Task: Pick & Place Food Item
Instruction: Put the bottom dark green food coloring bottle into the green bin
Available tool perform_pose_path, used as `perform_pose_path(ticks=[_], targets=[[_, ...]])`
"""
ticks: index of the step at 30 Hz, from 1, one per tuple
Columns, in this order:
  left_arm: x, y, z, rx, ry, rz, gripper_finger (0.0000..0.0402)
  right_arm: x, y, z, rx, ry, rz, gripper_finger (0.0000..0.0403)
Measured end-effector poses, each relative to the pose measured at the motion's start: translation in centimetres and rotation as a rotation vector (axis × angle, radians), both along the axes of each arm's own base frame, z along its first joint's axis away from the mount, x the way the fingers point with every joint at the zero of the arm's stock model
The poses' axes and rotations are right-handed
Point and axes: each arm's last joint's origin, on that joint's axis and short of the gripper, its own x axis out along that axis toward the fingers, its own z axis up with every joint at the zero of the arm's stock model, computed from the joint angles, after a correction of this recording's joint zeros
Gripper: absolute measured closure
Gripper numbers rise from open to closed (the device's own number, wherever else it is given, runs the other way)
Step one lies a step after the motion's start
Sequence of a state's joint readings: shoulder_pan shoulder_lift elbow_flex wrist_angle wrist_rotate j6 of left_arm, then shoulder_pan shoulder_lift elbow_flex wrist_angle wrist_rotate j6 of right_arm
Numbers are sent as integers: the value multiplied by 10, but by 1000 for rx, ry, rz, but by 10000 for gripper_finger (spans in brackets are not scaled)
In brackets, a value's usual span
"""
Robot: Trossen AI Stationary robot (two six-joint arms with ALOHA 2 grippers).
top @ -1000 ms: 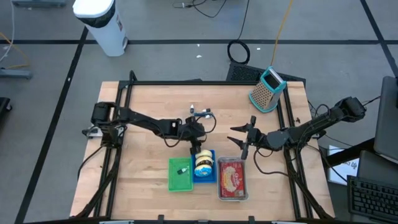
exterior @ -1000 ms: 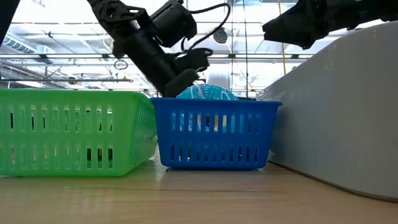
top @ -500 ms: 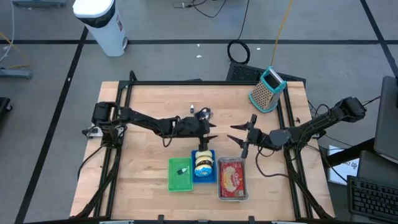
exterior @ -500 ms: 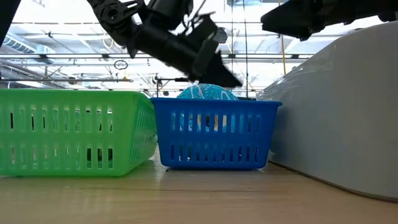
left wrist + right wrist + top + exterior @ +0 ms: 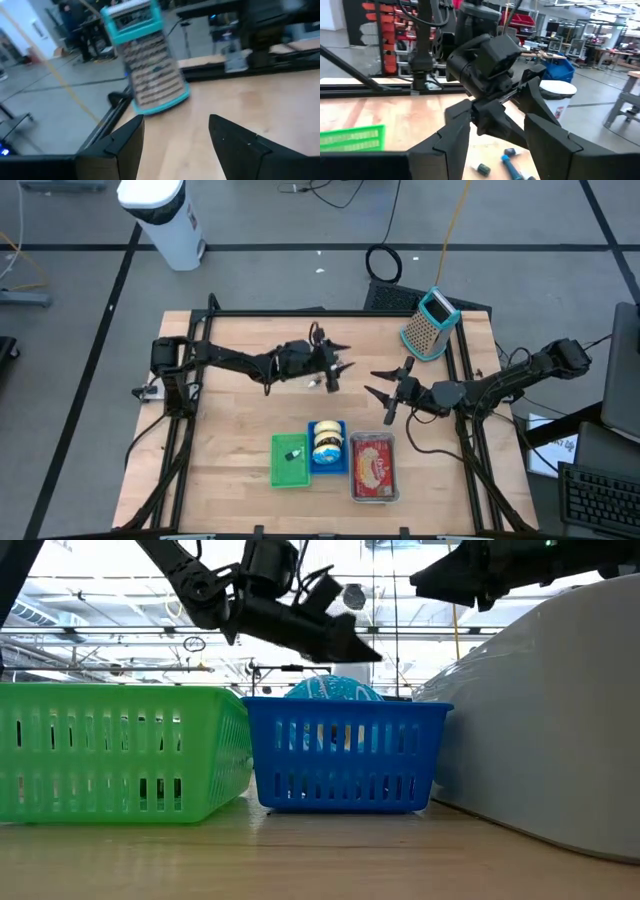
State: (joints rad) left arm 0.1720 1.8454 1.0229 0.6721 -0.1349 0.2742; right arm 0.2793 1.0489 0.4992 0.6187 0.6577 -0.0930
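The food item [image 5: 326,442], a row of three donuts in cream, brown, and blue and white, lies in the blue basket [image 5: 328,448] near the table's front; in the low view the food item's top [image 5: 333,689] shows above the basket's rim. My left gripper [image 5: 338,366] hangs open and empty over the table's middle, beyond the basket, pointing nearly level toward the right. In the left wrist view its fingers frame bare tabletop [image 5: 175,142]. My right gripper [image 5: 383,396] is open and empty to the right of it, pointing toward the left arm.
A green basket [image 5: 290,462] stands left of the blue one and a clear tub with red contents [image 5: 375,468] right of it. A teal grater [image 5: 428,323] stands at the far right corner. Small tubes [image 5: 511,165] lie on the wood mid-table.
My left gripper has risen from just above the blue basket and gone toward the table's far edge, tipping up from pointing down to nearly level. It has stayed open. The food item has stayed in the basket.
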Motion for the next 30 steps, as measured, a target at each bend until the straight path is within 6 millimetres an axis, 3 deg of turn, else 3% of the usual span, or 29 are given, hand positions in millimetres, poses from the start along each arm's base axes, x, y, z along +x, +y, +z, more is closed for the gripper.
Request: perform_pose_path(ticks=[7,15,20,26,30], targets=[[-10,33,-12,-41,119,107,176,3,-18,7,-69,-33,-88,222],[-23,52,-29,-126,284,198,176,3,-41,16,-186,-63,-207,222],[-29,50,-40,-249,374,240,176,2,-56,16,-251,-20,-280,222],[-38,34,-55,-408,527,273,176,2,-72,8,-304,109,-345,222],[-41,23,-61,-494,578,308,176,-1,-82,1,-247,158,-428,222]])
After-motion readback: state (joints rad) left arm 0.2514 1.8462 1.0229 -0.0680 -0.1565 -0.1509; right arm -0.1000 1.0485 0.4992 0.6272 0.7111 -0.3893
